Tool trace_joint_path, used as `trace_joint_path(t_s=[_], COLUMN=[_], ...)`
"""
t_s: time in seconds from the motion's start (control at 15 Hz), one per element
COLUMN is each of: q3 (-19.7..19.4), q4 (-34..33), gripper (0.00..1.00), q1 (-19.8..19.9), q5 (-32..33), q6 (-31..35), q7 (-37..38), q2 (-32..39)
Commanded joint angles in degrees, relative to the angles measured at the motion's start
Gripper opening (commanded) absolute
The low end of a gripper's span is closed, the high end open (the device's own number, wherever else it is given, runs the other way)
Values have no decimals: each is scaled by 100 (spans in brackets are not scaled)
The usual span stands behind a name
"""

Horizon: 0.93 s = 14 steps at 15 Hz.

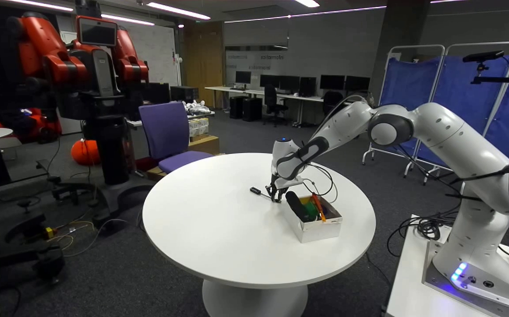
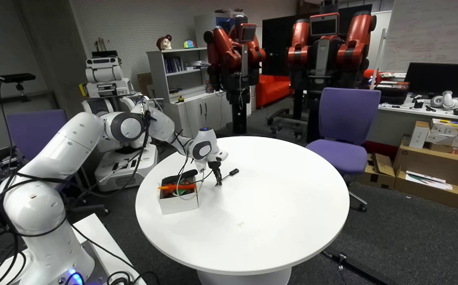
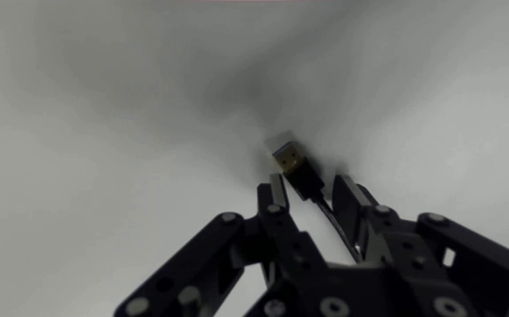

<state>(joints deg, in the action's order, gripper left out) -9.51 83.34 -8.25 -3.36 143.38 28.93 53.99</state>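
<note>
Nearest in the wrist view, the black gripper (image 3: 310, 187) is standing with its fingers (image 3: 266, 198) partly apart, rather narrowly. Below it, the round white table (image 1: 219, 229) is extending, its rim lying well apart on every side; a white box (image 1: 320, 231) of coloured objects (image 1: 318, 206) is standing near, toward the robot base (image 1: 483, 264), limiting the room there. From that base the white arm (image 1: 443, 127) is arching over the table, its end pointing downward. Between the fingertips a USB plug (image 3: 299, 172) is lying, near to one finger and with a visible gap to the other. Its thin cable (image 3: 338, 230) is running back under the gripper, and opposite the box a black block (image 1: 255, 190) is lying.
</note>
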Motion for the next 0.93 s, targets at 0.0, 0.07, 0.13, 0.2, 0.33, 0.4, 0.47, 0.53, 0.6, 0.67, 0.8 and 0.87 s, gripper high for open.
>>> trace_joint_path(t_s=[0.0,0.07,0.13,0.2,0.33,0.4,0.47,0.53,0.6,0.67,0.8,0.87], q3=[-120,-120,-121,-118,-89,-98,-95,-106,-113,-120,-213,-262], q4=[-264,-274,-292,-280,-239,-209,-147,-80,-28,61,246,341], gripper=[7,1,0,4,4,4,4,4,4,4,4,4], q1=[-67,-67,-67,-64,-39,-44,-41,-50,-55,-62,-134,-175], q5=[103,103,103,95,65,59,47,32,21,10,76,107], q6=[-288,-297,-305,-310,-300,-264,-234,-189,-158,-125,-83,-87], q7=[181,184,191,202,185,209,218,263,303,351,526,637], q2=[110,113,121,103,34,-7,-89,-198,-295,-450,-790,-983])
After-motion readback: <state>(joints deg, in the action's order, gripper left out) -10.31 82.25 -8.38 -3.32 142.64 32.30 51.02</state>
